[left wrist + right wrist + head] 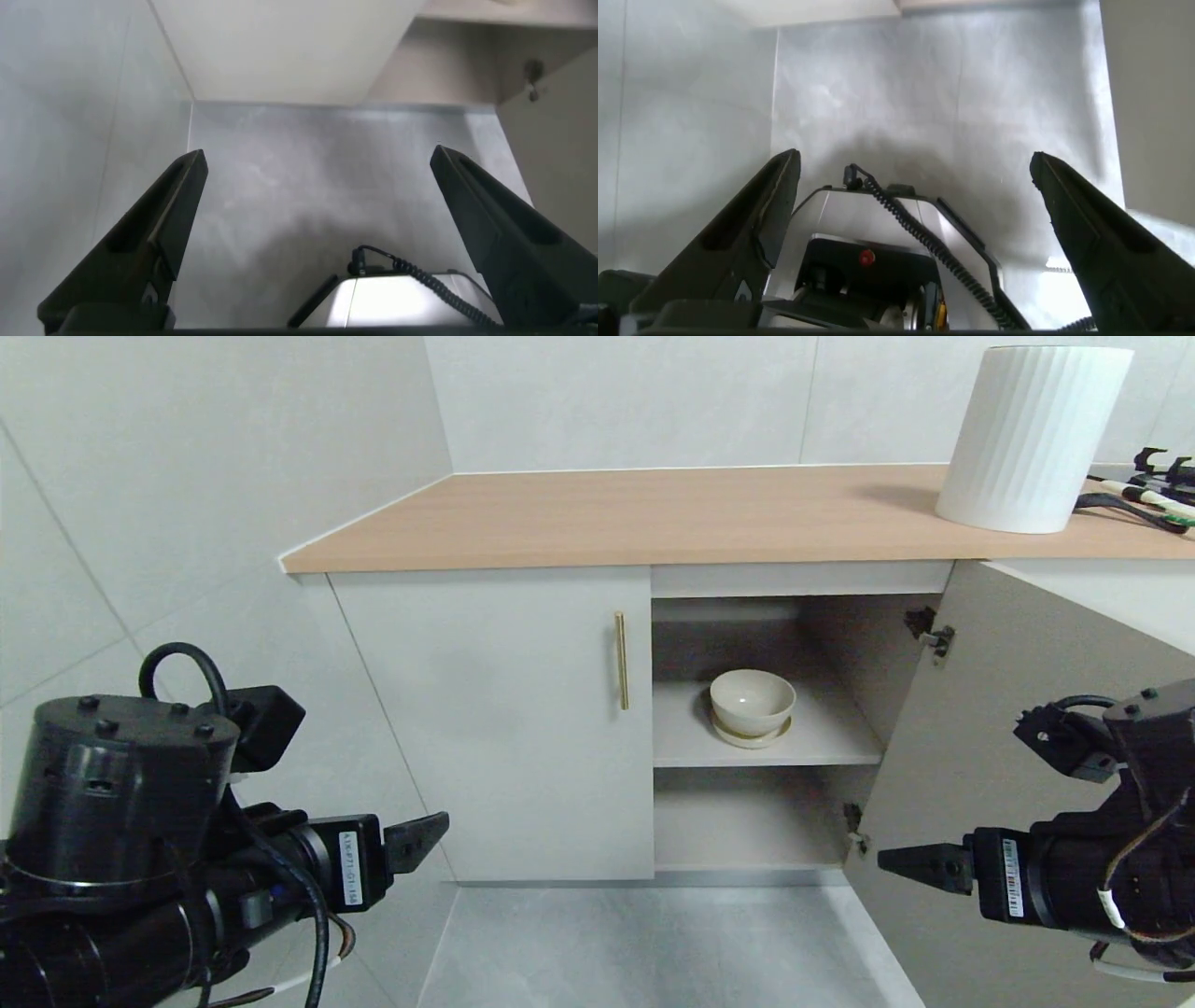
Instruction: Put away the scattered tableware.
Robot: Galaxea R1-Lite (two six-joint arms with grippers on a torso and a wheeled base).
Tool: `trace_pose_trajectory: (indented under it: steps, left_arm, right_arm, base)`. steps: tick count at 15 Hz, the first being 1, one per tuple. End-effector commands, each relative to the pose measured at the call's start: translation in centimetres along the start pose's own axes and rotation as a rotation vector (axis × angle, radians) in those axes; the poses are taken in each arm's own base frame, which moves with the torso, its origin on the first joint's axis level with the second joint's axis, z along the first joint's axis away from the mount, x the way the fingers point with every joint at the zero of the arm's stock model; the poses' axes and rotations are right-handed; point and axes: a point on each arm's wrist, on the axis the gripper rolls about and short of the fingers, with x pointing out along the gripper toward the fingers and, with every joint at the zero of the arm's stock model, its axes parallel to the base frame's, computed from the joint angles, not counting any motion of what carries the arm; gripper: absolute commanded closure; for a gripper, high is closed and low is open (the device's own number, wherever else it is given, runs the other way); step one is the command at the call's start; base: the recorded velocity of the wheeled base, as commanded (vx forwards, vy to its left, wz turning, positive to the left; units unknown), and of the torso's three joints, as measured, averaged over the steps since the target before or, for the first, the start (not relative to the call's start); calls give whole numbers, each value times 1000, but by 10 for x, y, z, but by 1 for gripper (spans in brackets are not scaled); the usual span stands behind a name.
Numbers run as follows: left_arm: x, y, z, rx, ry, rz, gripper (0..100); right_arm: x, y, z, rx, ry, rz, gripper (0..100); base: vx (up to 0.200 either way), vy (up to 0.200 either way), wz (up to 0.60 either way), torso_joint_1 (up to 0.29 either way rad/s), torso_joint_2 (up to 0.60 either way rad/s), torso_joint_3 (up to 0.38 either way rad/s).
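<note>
1. Mind the left fingers (159, 233), low at 8 o'clock, spread wide and pinching nothing. Swinging them toward 2 o'clock risks a knock on the closed door (504, 719) or a snag on its brass handle (620, 660).
2. Mind the right fingers (747, 233), low at 4 o'clock, likewise spread and empty, just beside the open door (971, 728). Pushing off-centre risks slipping off the panel, or slamming it and jarring the shelf.
3. Look just toward 3 o'clock of centre for the bowl (752, 698), sitting on a saucer (747, 739) near the front edge of the middle shelf (831, 728). Any reach inside risks nudging the stack off.
4. Beware, at 2 o'clock on the table (653, 513), of the tall white ribbed cylinder (1032, 434), liable to topple under a carelessly raised arm.
</note>
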Motion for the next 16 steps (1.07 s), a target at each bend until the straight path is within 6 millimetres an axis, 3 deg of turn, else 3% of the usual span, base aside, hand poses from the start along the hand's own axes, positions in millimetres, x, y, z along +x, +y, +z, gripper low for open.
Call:
trace_pose_trajectory:
  steps: [1,8,12,16]
  left_arm:
    - [1,0,0,2,3,1,0]
    - [1,-1,-1,4,3,-1,0]
    - [1,0,-3,8,10,2,0]
    - [1,0,-2,8,9,1,0]
  right_arm:
    - [1,0,-1,-11,4,-2,0]
    - [2,-1,-2,-15,8,-5,0]
    - [0,-1,-2,-16,6,-3,0]
    - [-18,-6,-5,-16,4,-2,0]
  base:
    - [-200,0,0,2,7,2]
    - [-200,0,0,1,4,1]
    - [0,0,0,0,0,0]
    - [0,0,0,0,0,0]
